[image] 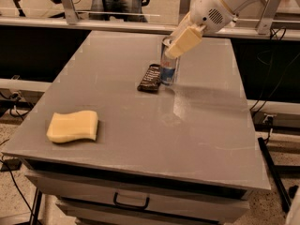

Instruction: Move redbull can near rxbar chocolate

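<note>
The redbull can (168, 72), slim, silver and blue, is held upright just above the grey table (140, 139) right beside the rxbar chocolate (149, 78), a flat dark bar with white text, just left of it. My gripper (169, 49), with cream fingers (183, 40) on a white arm, comes in from the upper right and is shut on the can's upper part, hiding its top. The can's base is a little above the table surface, almost touching the bar's right edge.
A yellow sponge (73, 126) lies near the table's front left edge. A drawer with a handle (131, 203) sits under the table front. Rails and cables run behind and to the right of the table.
</note>
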`<state>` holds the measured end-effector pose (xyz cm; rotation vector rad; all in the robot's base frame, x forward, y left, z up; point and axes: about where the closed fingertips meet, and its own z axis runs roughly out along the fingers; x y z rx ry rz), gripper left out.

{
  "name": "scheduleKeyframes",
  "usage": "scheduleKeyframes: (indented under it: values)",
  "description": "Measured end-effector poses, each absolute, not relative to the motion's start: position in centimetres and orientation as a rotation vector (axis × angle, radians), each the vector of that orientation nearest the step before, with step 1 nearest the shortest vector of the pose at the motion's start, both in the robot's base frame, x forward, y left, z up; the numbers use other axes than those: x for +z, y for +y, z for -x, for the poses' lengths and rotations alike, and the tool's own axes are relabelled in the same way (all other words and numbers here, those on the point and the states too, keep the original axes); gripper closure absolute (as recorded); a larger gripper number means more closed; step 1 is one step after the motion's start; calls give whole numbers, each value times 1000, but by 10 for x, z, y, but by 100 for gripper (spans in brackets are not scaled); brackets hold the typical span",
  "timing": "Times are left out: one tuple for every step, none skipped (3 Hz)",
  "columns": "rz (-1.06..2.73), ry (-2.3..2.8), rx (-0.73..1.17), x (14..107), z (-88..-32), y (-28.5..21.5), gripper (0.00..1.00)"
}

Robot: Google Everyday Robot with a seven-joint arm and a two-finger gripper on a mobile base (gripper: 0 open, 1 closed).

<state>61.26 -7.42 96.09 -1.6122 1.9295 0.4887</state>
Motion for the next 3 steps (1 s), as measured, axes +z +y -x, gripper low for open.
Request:
scheduleKeyframes:
  values:
    - [1589,1972,511,951,-618,-74,84]
    - [1590,1980,516,947,-620,-73,59]
    - [1592,1979,519,946,-621,-71,37]
